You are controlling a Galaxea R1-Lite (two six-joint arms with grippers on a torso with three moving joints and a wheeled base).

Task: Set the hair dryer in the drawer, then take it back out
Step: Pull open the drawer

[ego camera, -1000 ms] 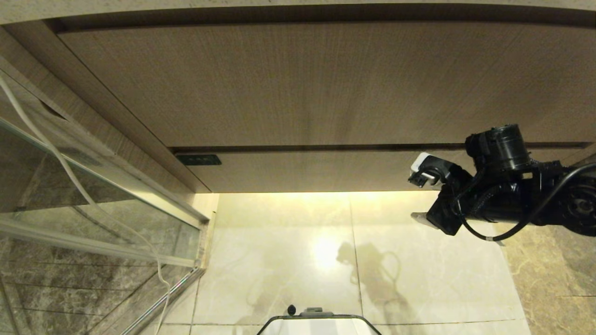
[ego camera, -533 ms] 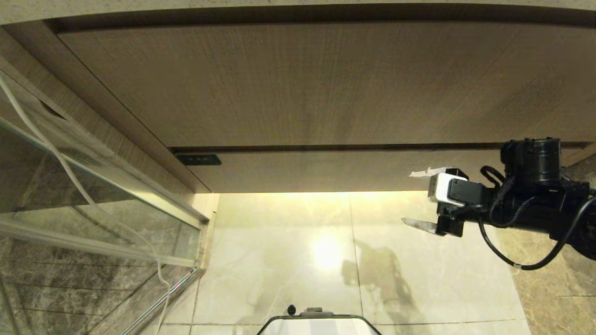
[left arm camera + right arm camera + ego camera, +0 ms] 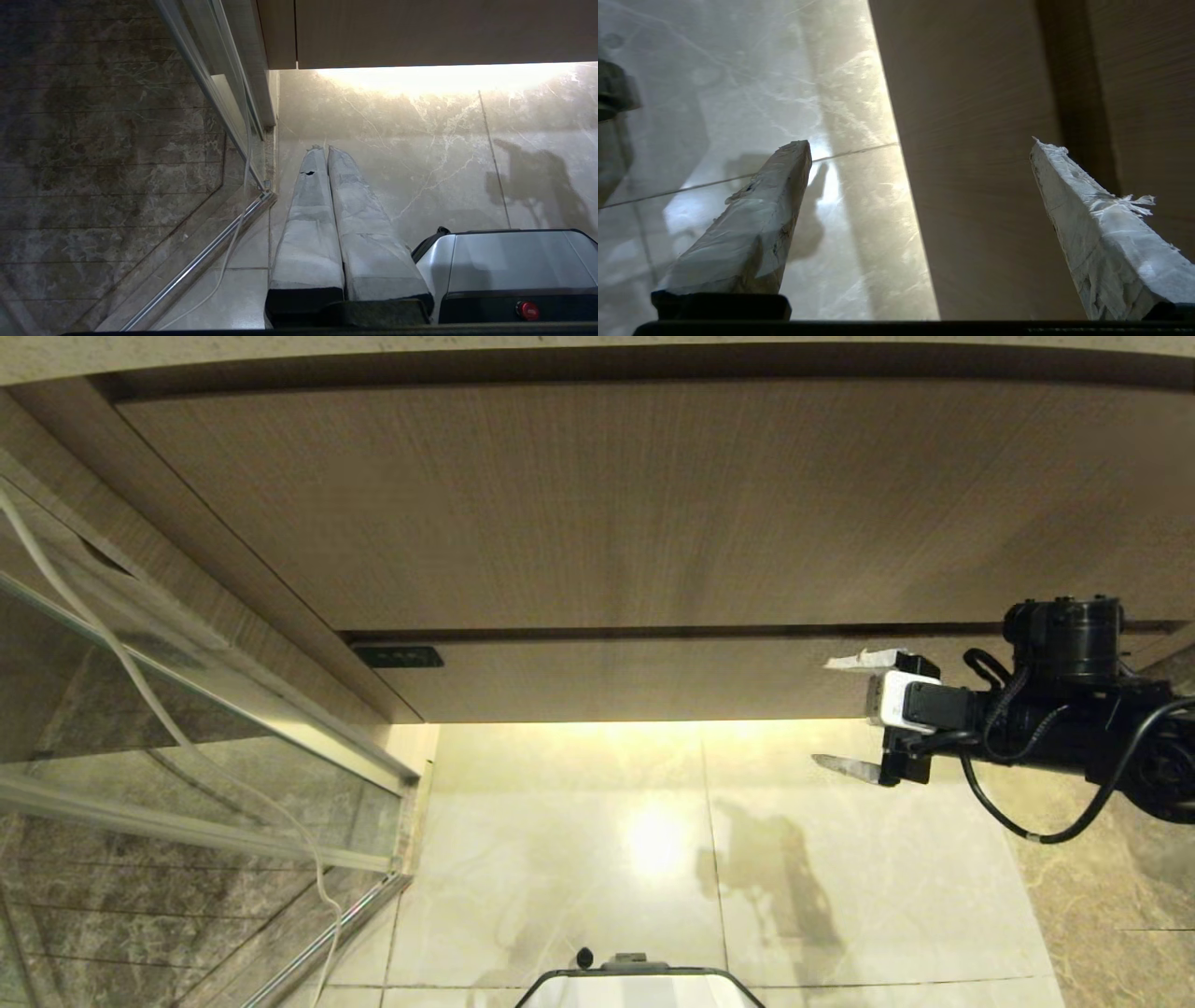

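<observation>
The drawer (image 3: 644, 679) is closed, its contents hidden. The right pincer (image 3: 845, 714) gapes empty before it; only the left wrist view shows the left pincer (image 3: 326, 150), pressed together over the floor (image 3: 420, 158).

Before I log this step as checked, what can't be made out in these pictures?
- White glossy hair dryer: in no view; only a white cord shows at the head view's left.
- Light wood-grain drawer: its closed flat front hides the inside.
- Small dark label: too small to read.
- Open right gripper: whether its upper finger touches the drawer front.

no legible text, drawer (image 3: 653, 677) label (image 3: 398, 656) unreadable
</observation>
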